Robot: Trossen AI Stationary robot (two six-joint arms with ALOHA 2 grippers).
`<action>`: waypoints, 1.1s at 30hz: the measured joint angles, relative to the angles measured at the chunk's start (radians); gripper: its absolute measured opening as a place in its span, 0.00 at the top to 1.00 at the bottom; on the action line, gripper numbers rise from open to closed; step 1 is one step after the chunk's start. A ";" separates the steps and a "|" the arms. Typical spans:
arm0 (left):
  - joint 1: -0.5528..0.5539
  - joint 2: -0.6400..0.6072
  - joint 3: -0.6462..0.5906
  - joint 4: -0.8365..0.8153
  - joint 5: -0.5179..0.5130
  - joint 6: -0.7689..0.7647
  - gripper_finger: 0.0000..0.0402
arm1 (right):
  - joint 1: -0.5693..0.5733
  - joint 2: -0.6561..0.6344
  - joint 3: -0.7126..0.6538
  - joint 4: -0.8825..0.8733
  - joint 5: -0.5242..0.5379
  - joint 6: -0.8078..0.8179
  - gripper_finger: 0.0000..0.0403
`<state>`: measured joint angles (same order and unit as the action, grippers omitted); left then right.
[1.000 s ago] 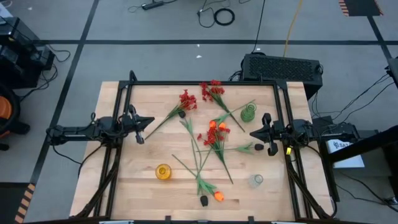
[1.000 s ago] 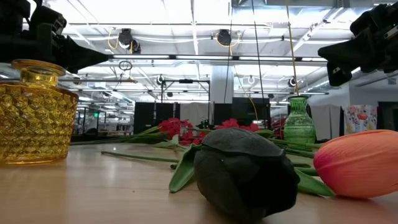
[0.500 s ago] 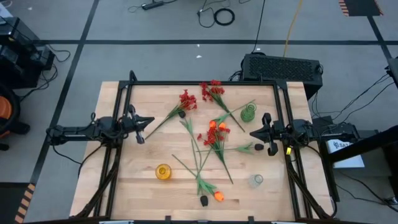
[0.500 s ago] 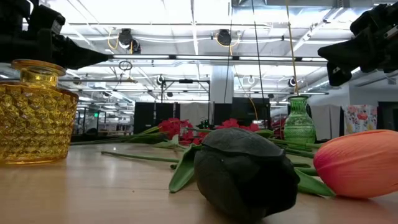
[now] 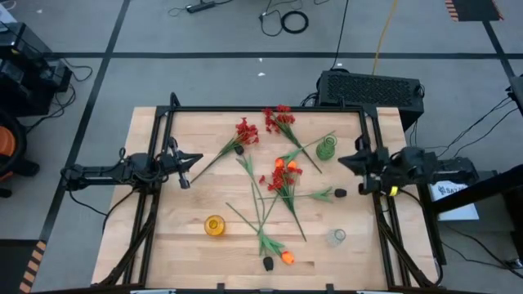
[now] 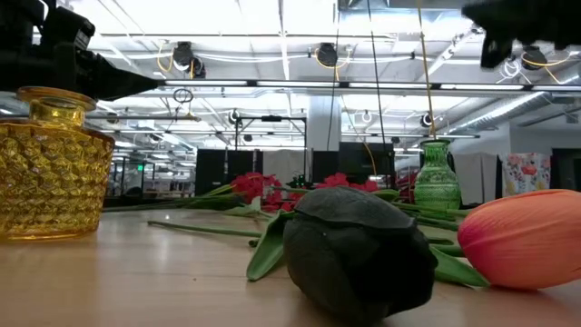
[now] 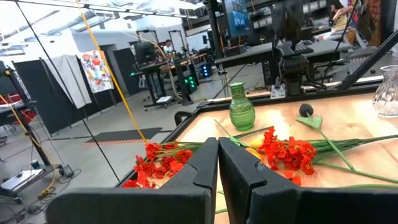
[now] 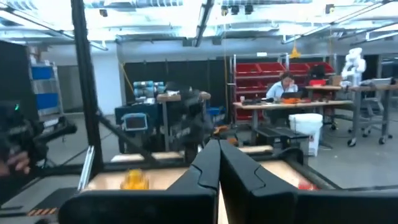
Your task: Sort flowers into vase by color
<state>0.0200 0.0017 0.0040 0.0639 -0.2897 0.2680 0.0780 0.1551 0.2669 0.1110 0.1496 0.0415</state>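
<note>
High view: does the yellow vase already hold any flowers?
No. The yellow vase stands empty near the table's front, apart from the flowers lying loose on the wood.

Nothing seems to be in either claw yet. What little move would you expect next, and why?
Probably the right gripper opens and dips toward the flowers nearby. Both it and the left gripper are shut and empty, every flower lies on the table, and the green vase holds nothing.
</note>
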 joint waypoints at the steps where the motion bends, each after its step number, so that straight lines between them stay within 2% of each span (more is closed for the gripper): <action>1: 0.000 0.000 0.000 0.000 0.000 0.000 0.94 | 0.000 0.041 0.058 -0.023 0.010 0.000 1.00; 10: -0.001 0.000 0.000 0.002 0.002 -0.010 0.94 | 0.000 0.532 0.718 -0.346 0.096 -0.017 1.00; 14: -0.001 0.000 0.000 0.002 0.003 -0.166 0.94 | 0.000 0.720 0.958 -0.455 0.166 -0.053 1.00; 16: -0.001 0.000 0.000 0.002 0.002 -0.225 0.94 | 0.000 0.787 1.021 -0.482 0.168 -0.059 1.00; 21: -0.001 0.000 0.000 0.001 0.003 -0.298 0.94 | 0.004 0.889 1.008 -0.517 0.160 -0.040 1.00; 26: -0.001 0.000 0.000 -0.002 0.043 -0.324 0.94 | 0.028 0.945 0.860 -0.530 0.158 0.071 1.00; 33: -0.001 0.002 0.000 -0.002 0.054 -0.381 0.94 | 0.082 0.997 0.662 -0.416 0.158 0.225 1.00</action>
<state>0.0193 0.0033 0.0040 0.0616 -0.2359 -0.1128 0.1596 1.1525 0.9287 -0.3053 0.3079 0.2669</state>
